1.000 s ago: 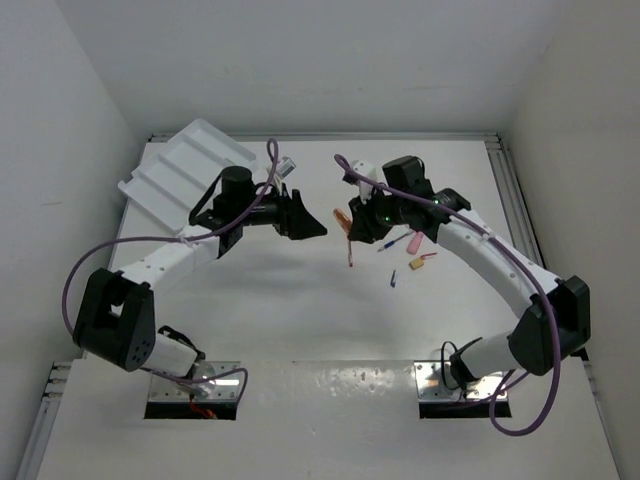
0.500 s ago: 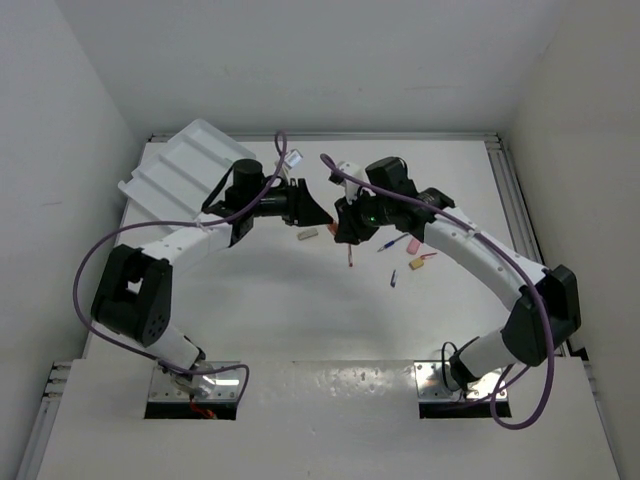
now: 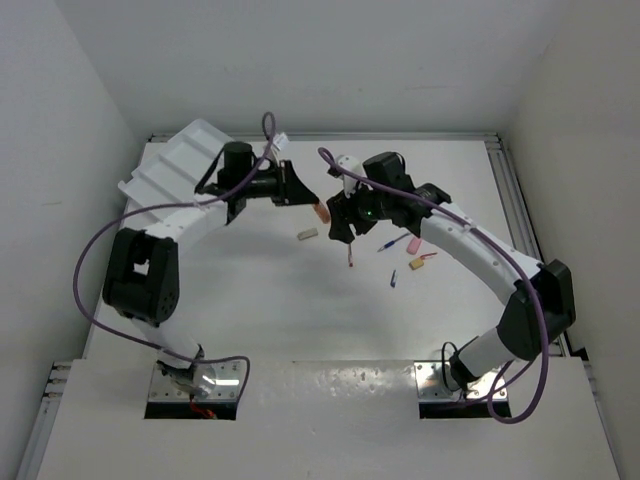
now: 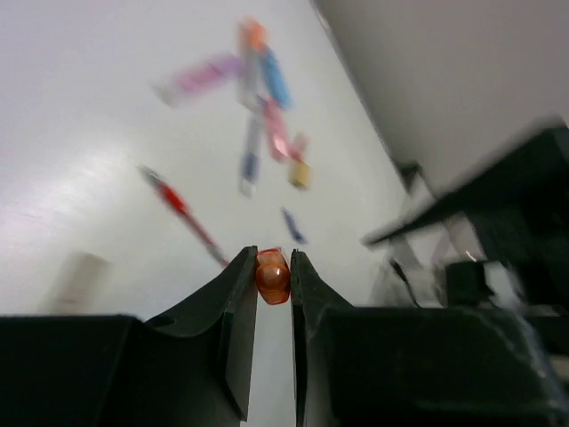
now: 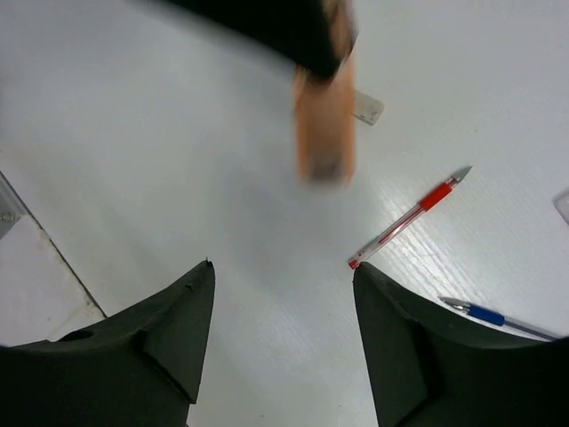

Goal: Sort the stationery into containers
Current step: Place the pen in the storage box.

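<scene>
Left end effector (image 3: 309, 201) is clenching on an orange marker (image 3: 321, 212) in the overhead view, holding it above the far middle of the bench (image 3: 250, 300). The marker is sticking out past the fingertips toward the right arm. The white tray (image 3: 172, 167) is sitting at the far left corner, well apart from the marker, with its ridged compartments facing up. The right end effector (image 3: 339, 230) is hovering just beside the marker, on its right. A beige eraser (image 3: 308, 235) is lying on the bench below the two, a red pen (image 3: 350, 256) is lying near it, and a blue pen (image 3: 386, 245) and a pink marker (image 3: 412, 243) are resting farther right.

From the left wrist, the two dark fingers (image 4: 233, 338) are pinching the marker's rounded orange end between their tips. Beyond them the red pen is lying slanted on the bench, and a blurred cluster of coloured stationery is lying farther off.

From the right wrist, the fingers (image 5: 173, 334) are standing wide apart and gripping nothing. The orange marker is hanging blurred above the gap, with a dark blurred shape gripping its top end. The red pen, the blue pen and the eraser are lying on the bench beneath.
</scene>
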`<state>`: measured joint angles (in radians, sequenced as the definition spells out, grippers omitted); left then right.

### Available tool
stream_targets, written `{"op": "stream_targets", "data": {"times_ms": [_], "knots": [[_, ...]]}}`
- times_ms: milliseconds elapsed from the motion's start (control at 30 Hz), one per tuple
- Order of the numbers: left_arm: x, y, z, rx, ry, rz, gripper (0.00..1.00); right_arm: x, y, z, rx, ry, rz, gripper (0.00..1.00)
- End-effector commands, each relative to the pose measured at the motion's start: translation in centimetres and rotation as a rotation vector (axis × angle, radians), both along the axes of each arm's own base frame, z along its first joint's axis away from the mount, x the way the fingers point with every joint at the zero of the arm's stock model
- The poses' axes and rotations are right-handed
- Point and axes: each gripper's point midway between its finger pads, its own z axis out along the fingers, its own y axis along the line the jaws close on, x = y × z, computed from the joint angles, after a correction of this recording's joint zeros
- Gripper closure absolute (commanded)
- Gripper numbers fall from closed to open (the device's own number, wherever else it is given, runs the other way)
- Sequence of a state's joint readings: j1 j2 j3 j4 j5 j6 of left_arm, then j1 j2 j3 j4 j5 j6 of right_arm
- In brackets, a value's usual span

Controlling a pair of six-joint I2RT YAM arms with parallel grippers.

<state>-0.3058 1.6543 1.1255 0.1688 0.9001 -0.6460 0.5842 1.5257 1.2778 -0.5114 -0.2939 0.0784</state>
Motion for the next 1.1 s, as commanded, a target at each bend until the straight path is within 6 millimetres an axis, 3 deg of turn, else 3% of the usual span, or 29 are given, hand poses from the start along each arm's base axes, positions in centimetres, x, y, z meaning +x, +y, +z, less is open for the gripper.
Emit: {"op": "stream_targets", "data": {"times_ms": [0, 33, 67, 133, 167, 200, 233, 267, 300, 333, 433, 467, 500, 533, 600, 633, 700, 733, 900, 933, 967, 1000, 1067], "knots": [[7.5, 6.6, -1.3, 0.192, -0.037, 0.199, 1.00, 2.0, -0.9, 2.5, 0.016, -0.094, -0.048, 0.37], [9.8, 8.0, 0.3, 0.229, -0.129, 0.232, 1.00, 2.2, -1.5, 2.1, 0.005, -0.087, -0.060, 0.37], [12.0, 11.2, 0.1, 0.273, -0.137, 0.329, 1.00, 2.6, -2.5, 1.9, -0.001, -0.082, -0.085, 0.37], [14.8, 14.2, -0.5, 0.315, -0.161, 0.420, 1.00, 2.8, -3.6, 1.2, -0.018, -0.068, -0.102, 0.37], [17.0, 16.8, 1.2, 0.335, -0.218, 0.507, 1.00, 3.4, -4.6, 1.0, -0.023, -0.064, -0.128, 0.37], [18.2, 17.5, 0.2, 0.360, -0.215, 0.528, 1.00, 3.5, -5.1, 0.6, -0.034, -0.058, -0.134, 0.37], [19.5, 19.5, 0.1, 0.380, -0.225, 0.569, 1.00, 3.7, -5.6, 0.5, -0.037, -0.057, -0.142, 0.37], [21.0, 21.4, 1.8, 0.396, -0.258, 0.629, 1.00, 4.2, -6.6, 0.3, -0.045, -0.054, -0.169, 0.37], [22.2, 22.3, 0.3, 0.418, -0.243, 0.646, 1.00, 4.3, -7.0, -0.1, -0.052, -0.046, -0.177, 0.37], [23.2, 23.9, 0.3, 0.433, -0.251, 0.688, 0.99, 4.9, -8.2, -0.3, -0.056, -0.039, -0.208, 0.37], [25.7, 26.3, 0.5, 0.400, -0.293, 0.747, 0.98, 5.4, -9.9, -1.1, -0.062, -0.013, -0.248, 0.37], [26.3, 26.6, -0.6, 0.386, -0.278, 0.755, 0.97, 5.4, -10.3, -1.4, -0.065, -0.001, -0.256, 0.37], [27.2, 27.1, 0.3, 0.362, -0.325, 0.770, 0.96, 5.6, -10.9, -1.7, -0.068, 0.005, -0.271, 0.37], [27.7, 27.4, -1.4, 0.361, -0.301, 0.770, 0.96, 5.5, -11.2, -1.9, -0.069, 0.014, -0.276, 0.37], [28.7, 27.8, -1.3, 0.352, -0.313, 0.780, 0.95, 5.4, -11.7, -2.5, -0.076, 0.028, -0.284, 0.37], [29.2, 27.8, -2.7, 0.357, -0.294, 0.779, 0.95, 5.3, -11.9, -2.7, -0.080, 0.034, -0.284, 0.37], [30.1, 28.0, -2.5, 0.352, -0.306, 0.799, 0.93, 5.4, -12.6, -3.2, -0.089, 0.043, -0.299, 0.36], [30.6, 28.1, -3.4, 0.347, -0.295, 0.813, 0.90, 5.3, -13.1, -3.6, -0.092, 0.053, -0.311, 0.36], [31.5, 27.6, -5.5, 0.367, -0.297, 0.811, 0.69, 5.1, -14.6, -5.1, -0.132, 0.097, -0.309, 0.36], [31.6, 27.6, -5.4, 0.371, -0.301, 0.811, 0.54, 5.1, -15.2, -5.4, -0.143, 0.107, -0.321, 0.36], [31.8, 27.6, -4.9, 0.365, -0.310, 0.813, 0.45, 5.1, -15.5, -5.6, -0.148, 0.115, -0.328, 0.36], [31.7, 27.7, -4.3, 0.363, -0.312, 0.822, 0.28, 5.2, -16.1, -5.7, -0.150, 0.120, -0.346, 0.36], [31.5, 27.9, -2.1, 0.361, -0.342, 0.839, 0.05, 5.2, -16.9, -6.1, -0.160, 0.129, -0.365, 0.37]]}}
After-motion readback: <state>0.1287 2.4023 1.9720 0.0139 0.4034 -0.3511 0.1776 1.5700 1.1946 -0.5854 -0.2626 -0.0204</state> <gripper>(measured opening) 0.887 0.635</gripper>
